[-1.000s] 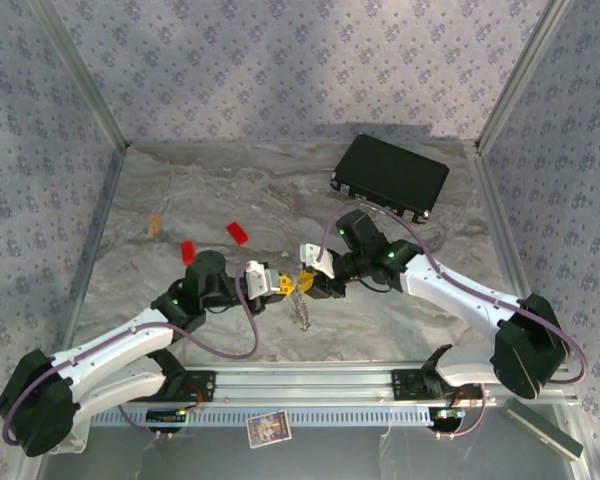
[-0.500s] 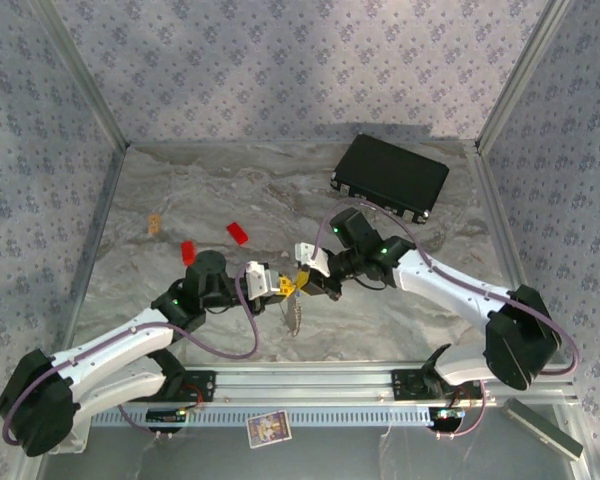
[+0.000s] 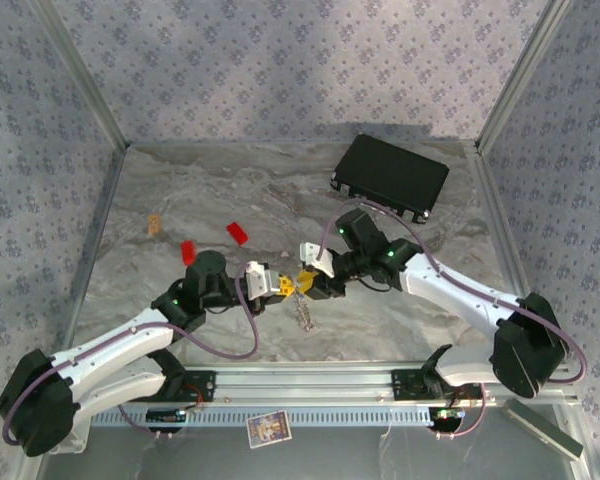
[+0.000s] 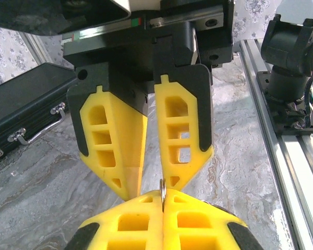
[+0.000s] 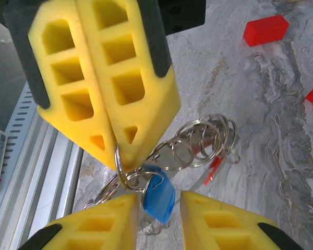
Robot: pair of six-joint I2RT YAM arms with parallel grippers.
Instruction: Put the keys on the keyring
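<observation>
Where the two arms meet near the middle of the marbled table point(image 3: 220, 190), the left gripper point(image 4: 163, 199) is fully closed, its yellow fingers pinching the thin silvery wire of the keyring point(image 5: 117, 164) edge-on at their very tips. The right gripper point(image 5: 157, 207) faces it tip to tip with its jaws partly apart. It grips nothing, and a clear gap shows between its two yellow fingers in both wrist views. In the right wrist view the blue key point(image 5: 159, 194) hangs from the pinched ring and lies in that gap, close against the inner edge of one finger and apart from the other; contact cannot be told. A cluster of linked silvery rings point(image 5: 201, 140) fans out beside the keyring, and the red-orange key point(image 5: 214, 169) shows partly behind and below them. From above, the whole bunch hangs just below the two meeting grippers, toward the near edge of the table; whether it touches the surface cannot be told. Two red blocks point(image 3: 238, 233) point(image 3: 188, 252) lie on the table beyond the left arm, well apart from the bunch. A black case point(image 3: 390, 177) lies closed at the far right
</observation>
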